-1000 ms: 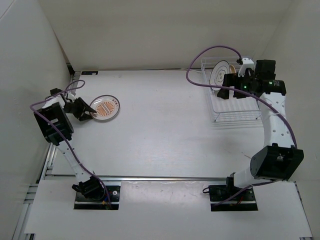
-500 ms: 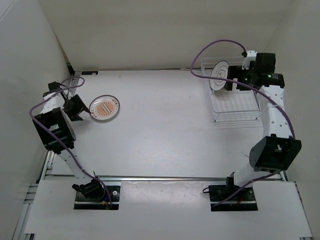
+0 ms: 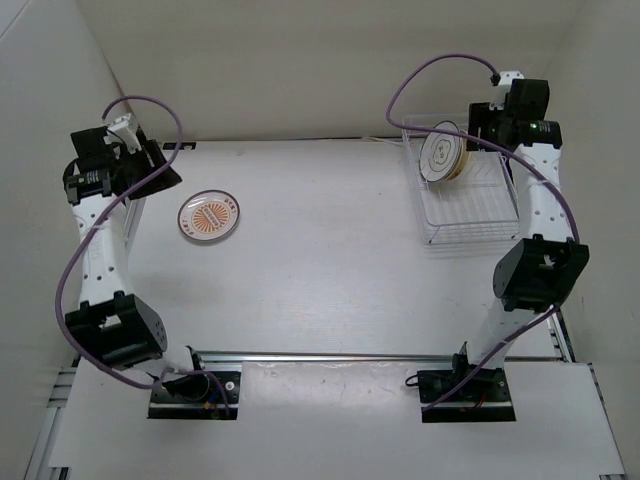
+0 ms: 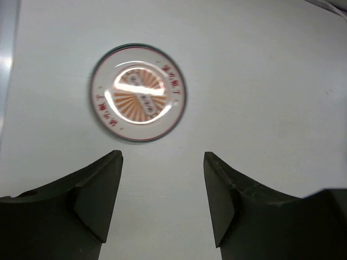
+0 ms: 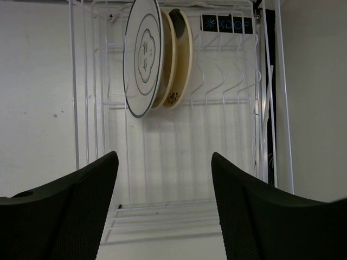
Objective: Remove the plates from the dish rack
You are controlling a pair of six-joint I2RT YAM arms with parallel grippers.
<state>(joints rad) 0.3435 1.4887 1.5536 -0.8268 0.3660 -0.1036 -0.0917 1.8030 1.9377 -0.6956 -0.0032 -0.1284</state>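
Right wrist view: the grey plate (image 5: 143,57) and tan plate (image 5: 178,59) stand on edge, leaning together in the prongs at the far end of the dish rack (image 5: 217,101), which is what keeps them upright, I guess. The orange plate (image 4: 138,92) lies flat on the table (image 4: 271,81), well apart from the rack, so that one looks done. Both the right gripper (image 5: 165,200) and left gripper (image 4: 162,189) are spread wide, holding nothing. A dark label (image 5: 226,24) on the table's back edge maybe says KDOF. The orange plate's red lettering is too small to read.
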